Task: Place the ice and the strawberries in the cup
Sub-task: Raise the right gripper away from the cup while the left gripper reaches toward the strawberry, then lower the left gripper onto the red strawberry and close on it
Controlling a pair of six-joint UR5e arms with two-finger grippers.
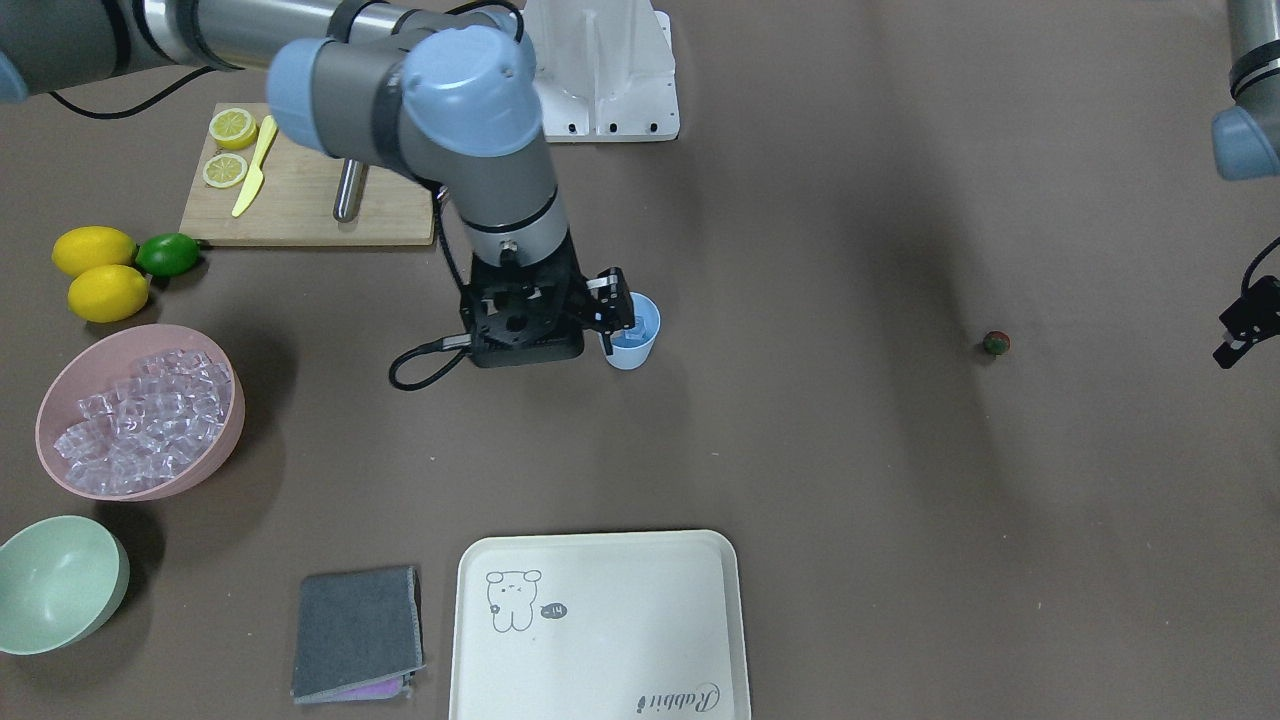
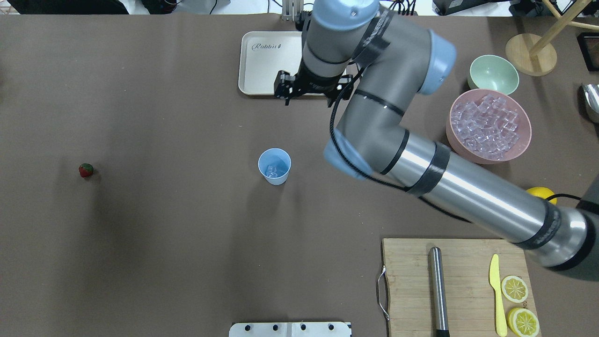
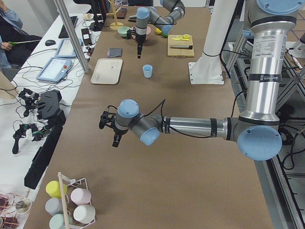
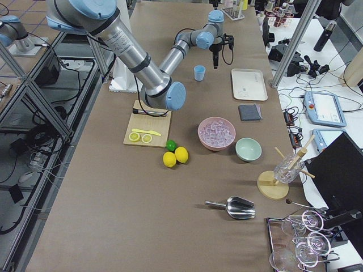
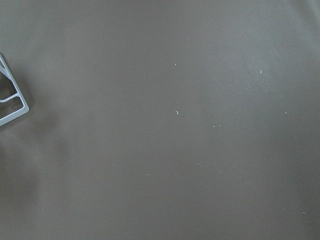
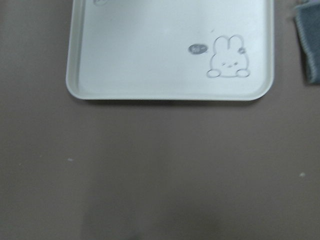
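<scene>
Seen from overhead, the cup (image 2: 274,166) had some ice (image 2: 271,171) in it, so that part looked started. The strawberry (image 2: 85,170) lay well apart at the cup's nine o'clock, not in yet. Neither the right gripper (image 2: 285,89), up at twelve o'clock, nor the left gripper (image 1: 1240,330) pinched anything.

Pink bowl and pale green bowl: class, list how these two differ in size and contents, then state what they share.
Colour: the round pink bowl against the round pale green bowl. Size: the pink one is wider than the green one. Contents: the pink one holds a heap of clear ice cubes; the green one is empty. Both are round, handleless and upright.
</scene>
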